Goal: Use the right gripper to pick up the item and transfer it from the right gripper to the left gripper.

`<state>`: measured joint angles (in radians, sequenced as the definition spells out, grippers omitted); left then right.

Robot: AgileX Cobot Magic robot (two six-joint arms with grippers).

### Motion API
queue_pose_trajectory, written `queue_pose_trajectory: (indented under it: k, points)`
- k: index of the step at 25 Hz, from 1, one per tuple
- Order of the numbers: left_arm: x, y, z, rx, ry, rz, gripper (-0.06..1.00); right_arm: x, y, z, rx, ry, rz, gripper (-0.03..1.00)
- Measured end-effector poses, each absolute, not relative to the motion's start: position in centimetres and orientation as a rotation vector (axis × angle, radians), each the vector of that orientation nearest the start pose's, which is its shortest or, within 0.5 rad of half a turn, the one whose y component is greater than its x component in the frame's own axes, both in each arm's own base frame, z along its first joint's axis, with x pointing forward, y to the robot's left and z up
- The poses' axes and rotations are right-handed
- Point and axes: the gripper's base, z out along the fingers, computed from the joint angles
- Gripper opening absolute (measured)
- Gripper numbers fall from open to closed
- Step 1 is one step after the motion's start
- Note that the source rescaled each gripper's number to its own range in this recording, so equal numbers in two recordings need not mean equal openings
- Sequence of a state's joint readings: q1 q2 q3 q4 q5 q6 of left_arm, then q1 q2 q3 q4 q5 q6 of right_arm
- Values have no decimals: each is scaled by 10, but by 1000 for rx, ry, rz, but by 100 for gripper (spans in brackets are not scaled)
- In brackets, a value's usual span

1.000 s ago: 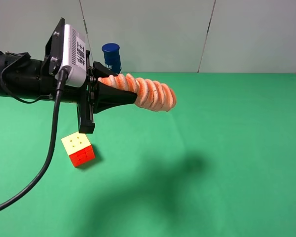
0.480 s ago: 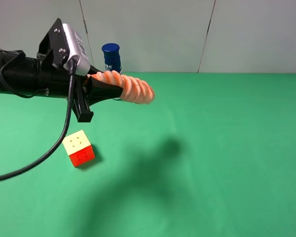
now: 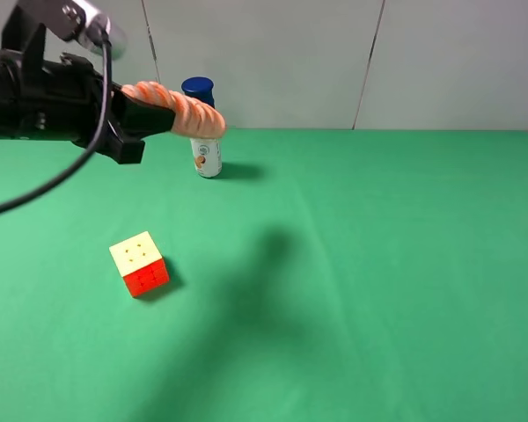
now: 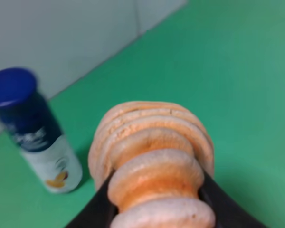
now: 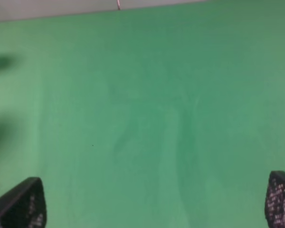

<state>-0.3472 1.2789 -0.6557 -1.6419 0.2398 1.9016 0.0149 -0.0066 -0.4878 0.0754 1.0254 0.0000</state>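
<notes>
The item (image 3: 187, 109), an orange-pink ribbed roll, is held in the air at the far left of the exterior view by my left gripper (image 3: 141, 120), which is shut on one end of it. Its free end points right, in front of the bottle's middle. In the left wrist view the item (image 4: 154, 161) bulges out between the two black fingers (image 4: 91, 214), filling the middle of the picture. My right gripper (image 5: 149, 205) does not show in the exterior view; its wrist view shows it open over bare green cloth, only the two fingertips (image 5: 20, 205) showing at the corners.
A white bottle with a blue cap (image 3: 204, 132) stands at the back of the green table (image 3: 378, 264), also seen as the bottle (image 4: 35, 133) in the left wrist view. A yellow-red puzzle cube (image 3: 139, 264) lies at the front left. A grey wall runs behind.
The left arm has drawn back to the left and risen, carrying the item with it. Cube and bottle have stayed put.
</notes>
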Motion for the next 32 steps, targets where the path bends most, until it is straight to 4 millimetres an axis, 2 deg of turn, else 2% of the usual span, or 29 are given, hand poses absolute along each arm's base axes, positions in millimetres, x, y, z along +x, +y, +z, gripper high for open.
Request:
queue_pose_trajectory:
  k: [6, 13, 18, 26, 32]
  points:
    - [238, -97, 255, 564, 2006, -244, 2, -3, 6, 277, -17, 2014, 101, 100]
    - [234, -69, 233, 416, 2107, 46, 2, -3, 6, 277, -17, 2014, 101, 100]
    - [230, -52, 224, 327, 2096, 238, 2, -3, 6, 277, -17, 2014, 101, 100]
    - [230, -47, 221, 251, 1972, 256, 2, -3, 6, 277, -17, 2014, 101, 100]
    - [248, -41, 198, 223, 1972, 273, 2, -3, 6, 277, -17, 2013, 101, 100]
